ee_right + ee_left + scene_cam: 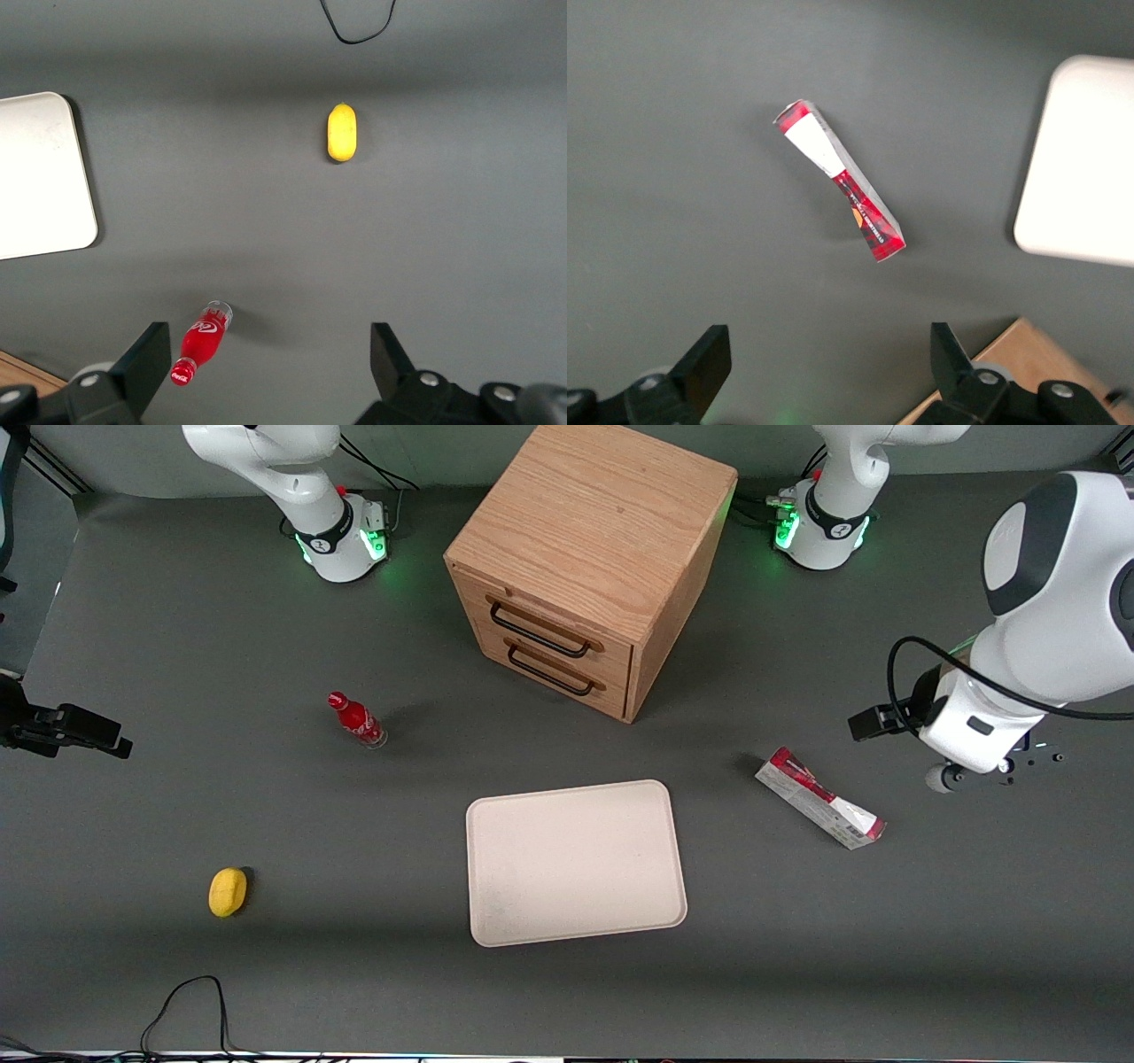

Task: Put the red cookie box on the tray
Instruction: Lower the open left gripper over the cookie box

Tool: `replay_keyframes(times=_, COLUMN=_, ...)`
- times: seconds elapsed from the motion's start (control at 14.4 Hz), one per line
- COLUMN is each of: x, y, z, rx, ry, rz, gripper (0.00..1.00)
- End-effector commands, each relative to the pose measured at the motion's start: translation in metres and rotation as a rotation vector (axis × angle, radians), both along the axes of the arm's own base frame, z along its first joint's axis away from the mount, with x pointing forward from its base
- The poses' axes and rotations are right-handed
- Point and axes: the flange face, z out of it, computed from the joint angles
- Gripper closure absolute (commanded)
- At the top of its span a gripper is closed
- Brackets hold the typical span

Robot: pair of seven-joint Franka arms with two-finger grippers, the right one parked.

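The tray (576,864) lies bare; beside it, toward the working arm, lies the box (819,798). Above, the gripper (828,372) hovers, jaws apart.

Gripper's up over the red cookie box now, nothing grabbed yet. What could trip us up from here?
The red cookie box lies diagonal to the open gripper, so without wrist rotation the fingers may close across its length. It looks thin, so a hard squeeze could crush it. The tray has a low rim that a low carry might clip.
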Motion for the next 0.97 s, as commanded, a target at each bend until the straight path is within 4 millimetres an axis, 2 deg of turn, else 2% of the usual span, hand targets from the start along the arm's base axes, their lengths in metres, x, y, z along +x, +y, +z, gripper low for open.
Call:
replay_keyframes(times=0.0, x=0.002, y=-0.003, z=0.002, rx=0.019, ry=-0.014, rz=0.328, gripper=0.00)
replay_keyframes(times=0.21, x=0.007, y=-0.001, z=0.002, rx=0.046, ry=-0.045, rz=0.718, gripper=0.00)
replay_keyframes(times=0.35, x=0.011, y=0.002, z=-0.014, rx=0.043, ry=-0.064, rz=0.813, gripper=0.00)
replay_keyframes(times=0.9, x=0.016, y=-0.001, z=-0.164, rx=0.054, ry=-0.092, rz=0.798, gripper=0.00)
